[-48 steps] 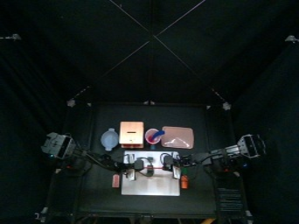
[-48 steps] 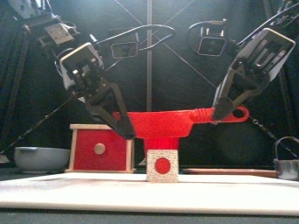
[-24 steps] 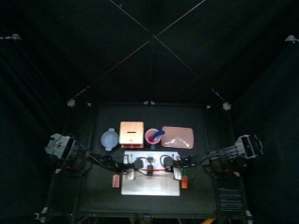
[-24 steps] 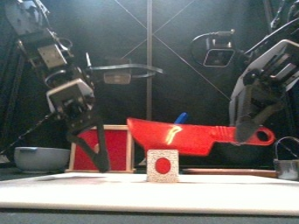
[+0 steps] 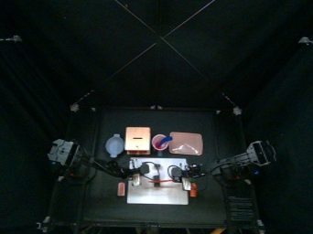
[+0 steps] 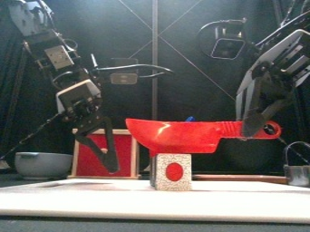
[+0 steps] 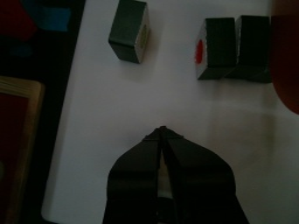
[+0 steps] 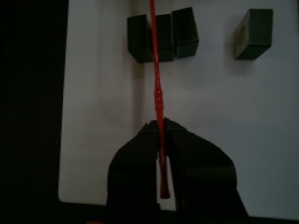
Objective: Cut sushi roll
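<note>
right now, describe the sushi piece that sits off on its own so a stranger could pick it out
On the big white board lie four dark sushi pieces. Three of them stand pressed together by the blade of the red knife. The lone piece stands apart across a bare gap, with no neighbour and no blade near it.

Both my arms are black, built from boxy, angular segments joined by hinged links. My left arm (image 6: 72, 86) carries pale grey panels on its upper blocks, and thin black cables loop out from behind it. My right arm (image 6: 273, 77) has the same light panels, with a small camera housing mounted above. Each hand, left hand (image 7: 166, 157) and right hand (image 8: 163, 157), ends in two matte black tapering jaws.
</note>
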